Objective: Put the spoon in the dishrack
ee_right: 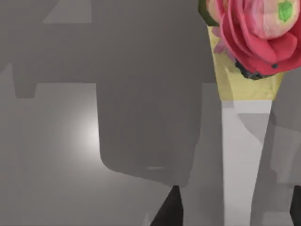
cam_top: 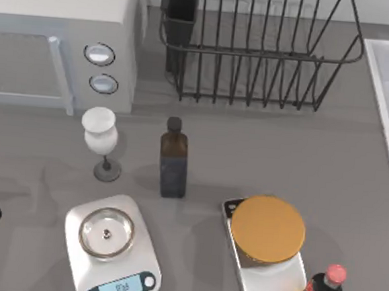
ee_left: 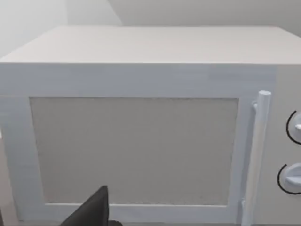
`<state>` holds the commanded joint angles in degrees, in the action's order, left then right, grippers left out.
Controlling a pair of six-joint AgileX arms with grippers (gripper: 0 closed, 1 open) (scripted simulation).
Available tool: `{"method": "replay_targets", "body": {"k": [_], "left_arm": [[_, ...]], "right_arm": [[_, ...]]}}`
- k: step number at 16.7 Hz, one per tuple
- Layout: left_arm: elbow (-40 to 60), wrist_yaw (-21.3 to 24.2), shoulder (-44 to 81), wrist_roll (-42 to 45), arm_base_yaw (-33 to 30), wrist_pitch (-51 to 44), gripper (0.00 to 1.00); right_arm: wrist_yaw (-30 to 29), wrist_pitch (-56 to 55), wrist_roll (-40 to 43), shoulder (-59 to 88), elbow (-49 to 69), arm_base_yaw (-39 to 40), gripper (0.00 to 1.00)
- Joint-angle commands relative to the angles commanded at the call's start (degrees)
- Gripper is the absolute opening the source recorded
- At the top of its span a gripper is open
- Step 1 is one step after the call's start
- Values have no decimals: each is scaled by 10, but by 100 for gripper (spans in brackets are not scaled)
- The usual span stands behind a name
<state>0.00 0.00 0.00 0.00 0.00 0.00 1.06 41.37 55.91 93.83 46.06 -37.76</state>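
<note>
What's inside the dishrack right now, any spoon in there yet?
The dishrack holds nothing on its wire floor in the top view, and no spoon. Its black utensil cup sits at the left corner; the inside is too dark to tell.

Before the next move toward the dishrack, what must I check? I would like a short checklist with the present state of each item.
1. dishrack upright at the table's back: ok.
2. utensil cup upright at its left corner: ok.
3. spoon position known: cannot tell.
4. left hand aimed at the rack: not ok, it faces the microwave.
5. right hand load: cannot tell.
6. Approach free: not ok, the dark bottle stands before the rack.
</note>
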Motion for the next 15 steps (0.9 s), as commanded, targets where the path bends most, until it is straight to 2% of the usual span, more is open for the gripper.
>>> {"method": "replay_targets", "body": {"k": [3,10,15], "left_arm": [[0,0,0,0,0,0,100],[0,0,0,0,0,0,100],[0,0,0,0,0,0,100]], "right_arm": [[0,77,6,-10,69,-3,0],[0,371,10,-63,282,-5,0],[0,457,5,-94,362,-4,0]]}}
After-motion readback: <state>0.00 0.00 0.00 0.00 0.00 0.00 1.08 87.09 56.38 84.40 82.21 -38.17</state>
